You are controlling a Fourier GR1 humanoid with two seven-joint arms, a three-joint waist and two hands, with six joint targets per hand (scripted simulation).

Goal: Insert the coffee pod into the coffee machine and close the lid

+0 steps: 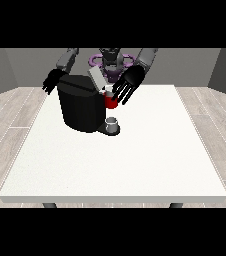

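A black coffee machine (80,107) is seen on the white bench (135,165), with its grey lid (97,79) raised and tilted. A red thing at the machine (110,102) is partly covered by the hand at the view's right (130,82), whose fingers are spread straight, holding nothing. A grey thing (112,123) (possibly a cup) stands at the machine's base. Behind the machine, the hand at the view's left (52,81) hangs with relaxed fingers.

A white table (135,165) stands on a pale wood-plank floor (10,115).
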